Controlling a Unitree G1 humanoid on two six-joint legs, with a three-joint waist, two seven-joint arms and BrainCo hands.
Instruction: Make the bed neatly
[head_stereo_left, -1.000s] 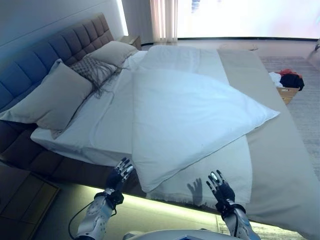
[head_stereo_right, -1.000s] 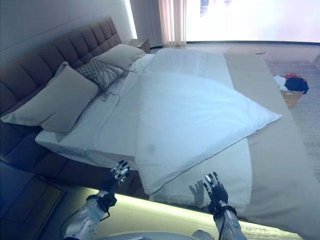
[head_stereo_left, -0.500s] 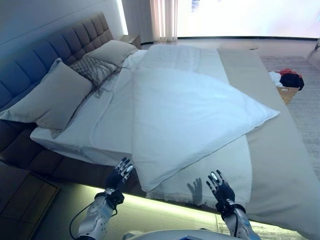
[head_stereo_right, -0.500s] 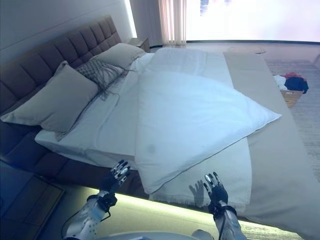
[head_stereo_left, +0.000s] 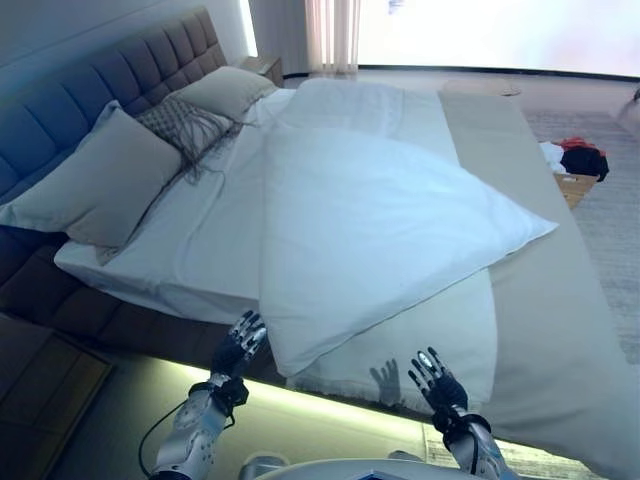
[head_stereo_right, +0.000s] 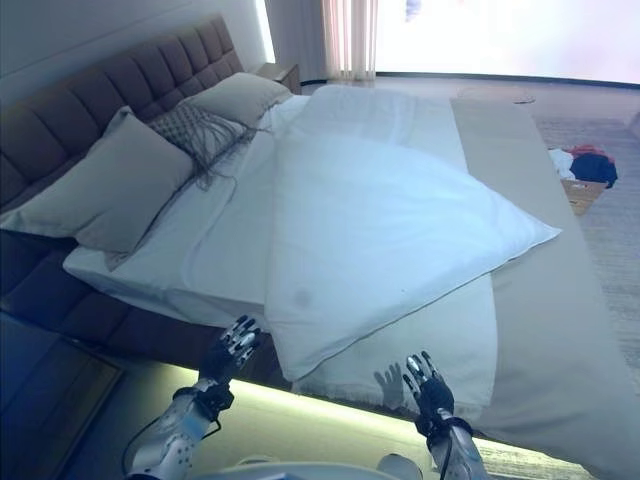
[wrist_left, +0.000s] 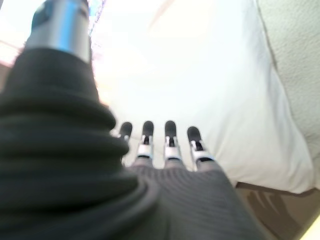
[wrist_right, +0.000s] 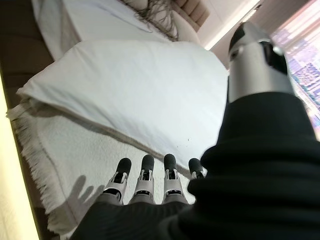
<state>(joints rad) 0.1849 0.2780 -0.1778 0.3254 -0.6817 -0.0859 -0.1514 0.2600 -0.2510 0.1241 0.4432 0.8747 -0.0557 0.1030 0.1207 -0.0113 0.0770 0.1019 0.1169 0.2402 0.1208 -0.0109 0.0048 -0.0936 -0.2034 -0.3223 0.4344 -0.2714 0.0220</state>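
A white duvet (head_stereo_left: 370, 220) lies crooked across the bed, one corner hanging over the near edge and another pointing right. Under it lie a white sheet (head_stereo_left: 190, 250) and a white fringed throw (head_stereo_left: 440, 340). My left hand (head_stereo_left: 236, 350) is open, its fingers straight, just left of the duvet's near corner and apart from it; the duvet also shows in the left wrist view (wrist_left: 200, 75). My right hand (head_stereo_left: 436, 381) is open over the throw's near edge, holding nothing; the throw shows in the right wrist view (wrist_right: 60, 145).
Two beige pillows (head_stereo_left: 100, 180) and a patterned cushion (head_stereo_left: 185, 125) lean on the tufted headboard (head_stereo_left: 90, 85). A beige cover (head_stereo_left: 550, 300) spans the bed's right side. A box with clothes (head_stereo_left: 572, 165) stands on the floor at right. A lit strip runs under the bed edge.
The view has shifted a little, so the bed sits slightly higher and leftward. My right hand shows a bit lower. The bedding has not moved.
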